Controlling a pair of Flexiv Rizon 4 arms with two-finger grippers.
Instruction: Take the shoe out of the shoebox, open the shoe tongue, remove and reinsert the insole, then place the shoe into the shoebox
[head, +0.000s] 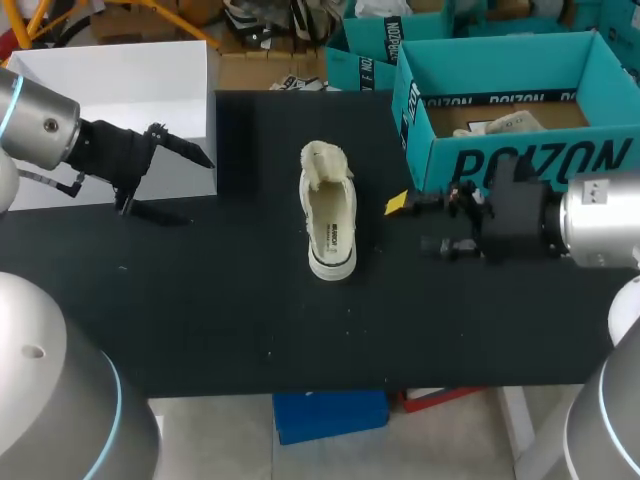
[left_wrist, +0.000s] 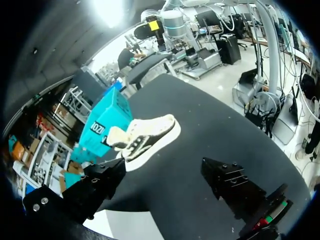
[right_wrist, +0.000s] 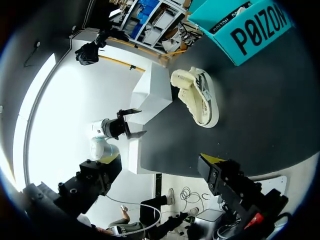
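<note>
Your shoe (head: 330, 215) sits upright (outside the shoebox (head: 520, 162)). Left gripper (head: 180, 185) and right gripper (head: 415, 223) flank it, jaws spread wide

We find the head camera fixed above and behind, looking down on the table (head: 200, 320). Each wrist camera looks inward across it from an opposite side, low and well back. All three views share the shoe (head: 330, 215) at mid-table.
</note>
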